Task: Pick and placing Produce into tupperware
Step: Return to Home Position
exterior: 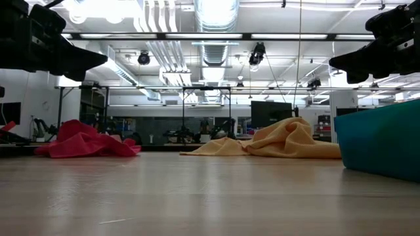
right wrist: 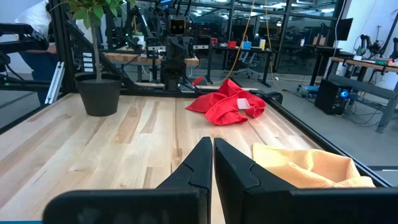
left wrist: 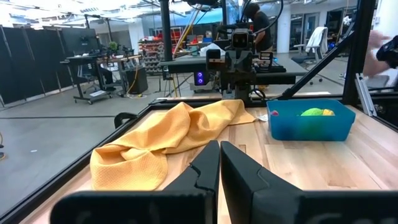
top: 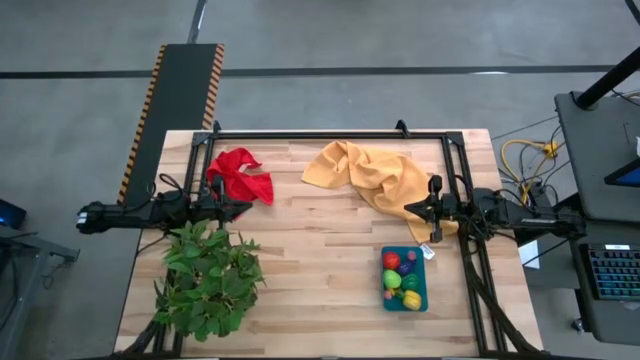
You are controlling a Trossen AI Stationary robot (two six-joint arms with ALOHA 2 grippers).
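The teal-blue tupperware (top: 404, 297) stands on the table near its right near corner. The produce (top: 401, 277) lies inside it: a red ball, lime green, yellow, purple and small pink pieces. In the left wrist view the tupperware (left wrist: 308, 122) shows lime green and yellow pieces (left wrist: 317, 112) above its rim. My left gripper (top: 243, 209) hangs shut above the table's left side, next to the red cloth. My right gripper (top: 408, 210) hangs shut over the yellow cloth's edge, on the far side of the tupperware. Both fingertip pairs are closed (left wrist: 219, 155) (right wrist: 212, 155).
A red cloth (top: 241, 175) lies crumpled far left and a yellow cloth (top: 372, 173) far right. A leafy potted plant (top: 206, 279) fills the near left. A black frame (top: 330, 133) rims the table. Bare wood lies in the middle. A person's sleeve (left wrist: 385, 50) shows beyond the table.
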